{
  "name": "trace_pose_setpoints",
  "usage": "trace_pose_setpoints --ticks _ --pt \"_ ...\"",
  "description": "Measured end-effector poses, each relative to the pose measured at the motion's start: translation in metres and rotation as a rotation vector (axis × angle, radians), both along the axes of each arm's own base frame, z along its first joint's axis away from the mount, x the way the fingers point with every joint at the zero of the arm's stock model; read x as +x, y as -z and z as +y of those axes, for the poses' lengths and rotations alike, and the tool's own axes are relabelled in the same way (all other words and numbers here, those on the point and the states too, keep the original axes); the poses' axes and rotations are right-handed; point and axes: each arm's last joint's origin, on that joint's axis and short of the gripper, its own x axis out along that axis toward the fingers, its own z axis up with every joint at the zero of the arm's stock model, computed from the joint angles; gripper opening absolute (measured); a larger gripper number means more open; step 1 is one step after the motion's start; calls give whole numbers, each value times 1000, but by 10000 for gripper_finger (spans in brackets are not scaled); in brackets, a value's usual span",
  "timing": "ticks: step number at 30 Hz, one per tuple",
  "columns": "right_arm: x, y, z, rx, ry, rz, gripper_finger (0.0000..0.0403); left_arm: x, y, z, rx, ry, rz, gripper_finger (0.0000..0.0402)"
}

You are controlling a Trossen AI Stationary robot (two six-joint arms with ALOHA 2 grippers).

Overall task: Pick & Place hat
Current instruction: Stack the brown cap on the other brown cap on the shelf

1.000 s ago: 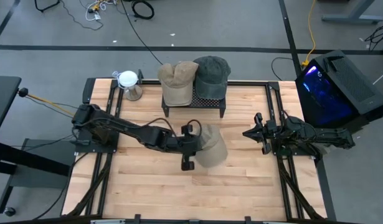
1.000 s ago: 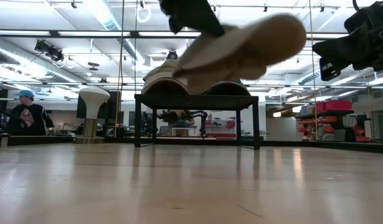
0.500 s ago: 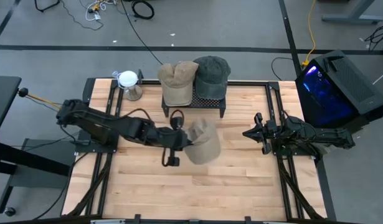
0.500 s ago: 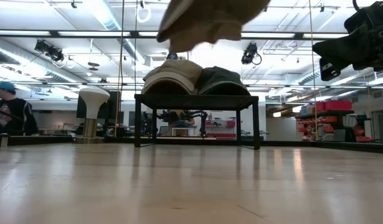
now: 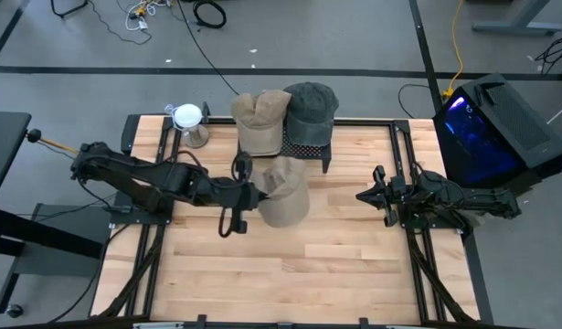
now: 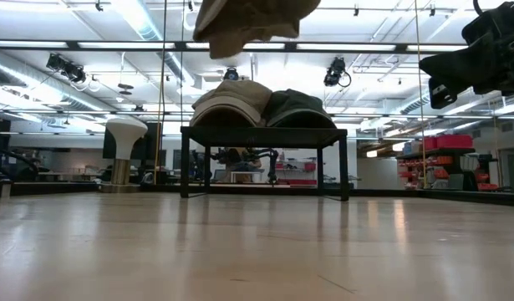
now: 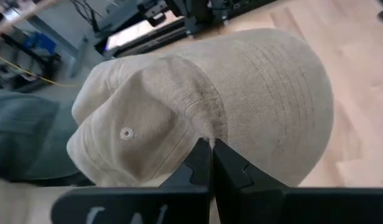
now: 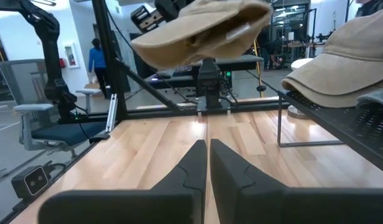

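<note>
In the high view you see three caps in all. Two rest side by side on the black rack [image 5: 282, 152] at the table's far edge: a tan cap [image 5: 260, 122] on its left part and a dark grey cap [image 5: 310, 111] on its right part. The third, the beige hat [image 5: 282, 193], is held up over the wooden table [image 5: 354, 265] just in front of the rack. The left gripper [image 5: 248, 194] is clamped on the hat's edge, its arm reaching in from the table's left side. The right gripper [image 5: 372, 195] waits near the table's right edge, well apart from the hat. One white-topped stand [image 5: 189, 123] sits at the far left corner of the table, beside the rack.

In the low view you see the beige hat [image 6: 250, 21] hanging high, above the rack [image 6: 265, 132]. Both racked caps lie on the rack's top, the tan cap [image 6: 231, 100] and the dark grey cap [image 6: 300, 109] touching each other. The stand [image 6: 123, 134] is to the rack's left.

In the left wrist view you see that arm's two dark fingers [image 7: 200, 163] pressed together on a fold of the beige hat [image 7: 266, 99], its crown button visible. The dark grey cap [image 7: 23, 134] shows blurred beside it.

In the right wrist view you see the right gripper [image 8: 207, 147] with its fingers [image 8: 190, 163] nearly together and nothing between them. The beige hat [image 8: 200, 31] hangs ahead in the air; the tan cap [image 8: 347, 56] sits on the rack [image 8: 340, 121].
</note>
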Motion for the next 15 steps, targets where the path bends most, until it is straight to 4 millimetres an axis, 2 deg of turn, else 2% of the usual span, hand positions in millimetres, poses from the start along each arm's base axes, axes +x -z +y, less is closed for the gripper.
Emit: trace_pose_setpoints --ticks 15 --pt "0 0 0 0 0 0 25 -13 -18 33 326 -89 14 2"
